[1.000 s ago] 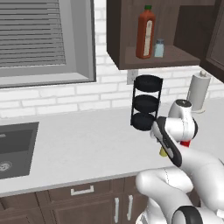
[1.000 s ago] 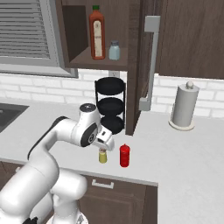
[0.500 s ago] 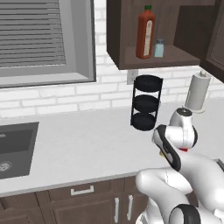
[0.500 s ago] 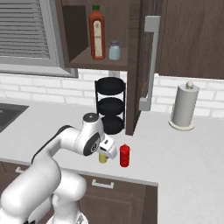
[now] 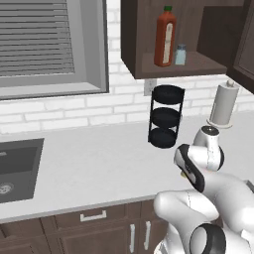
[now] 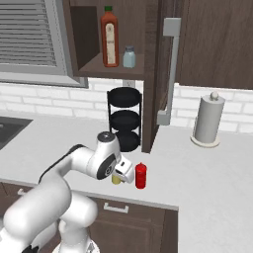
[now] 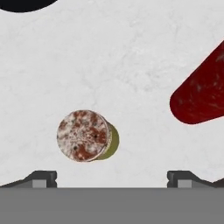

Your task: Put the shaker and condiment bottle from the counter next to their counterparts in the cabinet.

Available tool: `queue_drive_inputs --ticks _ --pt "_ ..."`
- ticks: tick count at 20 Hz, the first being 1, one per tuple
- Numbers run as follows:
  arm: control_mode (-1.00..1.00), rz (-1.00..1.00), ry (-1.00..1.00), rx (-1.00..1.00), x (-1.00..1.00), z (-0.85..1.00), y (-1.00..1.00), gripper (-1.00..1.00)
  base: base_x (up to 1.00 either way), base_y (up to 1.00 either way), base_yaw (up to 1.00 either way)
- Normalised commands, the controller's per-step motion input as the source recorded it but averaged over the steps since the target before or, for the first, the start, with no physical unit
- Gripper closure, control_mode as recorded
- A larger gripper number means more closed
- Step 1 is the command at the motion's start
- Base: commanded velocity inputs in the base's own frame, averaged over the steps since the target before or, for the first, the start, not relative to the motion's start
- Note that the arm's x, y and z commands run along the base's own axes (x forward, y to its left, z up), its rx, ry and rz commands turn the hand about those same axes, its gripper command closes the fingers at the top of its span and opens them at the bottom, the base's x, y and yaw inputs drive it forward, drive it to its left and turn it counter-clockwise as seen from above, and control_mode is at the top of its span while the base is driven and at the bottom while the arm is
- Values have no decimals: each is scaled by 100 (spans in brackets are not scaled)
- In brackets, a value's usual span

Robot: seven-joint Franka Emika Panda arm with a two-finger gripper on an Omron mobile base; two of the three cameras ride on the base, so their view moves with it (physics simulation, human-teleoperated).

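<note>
In the hand view, looking straight down, the shaker (image 7: 85, 135) shows its mottled round cap and a yellow-green edge on the white counter. My gripper (image 7: 112, 178) is open above it; the shaker sits left of centre between the two fingertips (image 7: 43, 177). The red condiment bottle (image 7: 199, 94) stands just to the right. In the right base view, the hand (image 6: 123, 172) hangs low over the shaker (image 6: 116, 180), with the condiment bottle (image 6: 141, 176) beside it. In the cabinet (image 6: 111, 70), the tall orange-red bottle (image 6: 109, 37) and pale blue shaker (image 6: 129, 57) stand on the shelf.
A black three-tier rack (image 6: 124, 118) stands behind the hand under the cabinet. The open cabinet door (image 6: 167, 74) juts out to its right. A paper towel roll (image 6: 207, 121) is at the back right. A sink (image 5: 15, 166) lies far left.
The hand has come down and forward over the shaker near the counter's front edge. The jaws stayed open. The shaker and bottle have not moved.
</note>
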Motion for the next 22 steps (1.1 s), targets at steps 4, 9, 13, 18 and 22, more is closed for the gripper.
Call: queue_drive_inputs --ticks 4,9,13,18,22 --pt "-100 -1 0 0 8 -18 0 -100 0 0 0" --pt "-100 0 0 0 6 -13 0 -100 0 0 0" --pt "-100 -1 0 0 11 -8 0 -100 0 0 0" --pt "-100 -1 0 0 16 -6 1 -100 0 0 0" --pt "-100 -2 0 0 18 -6 0 -100 0 0 0"
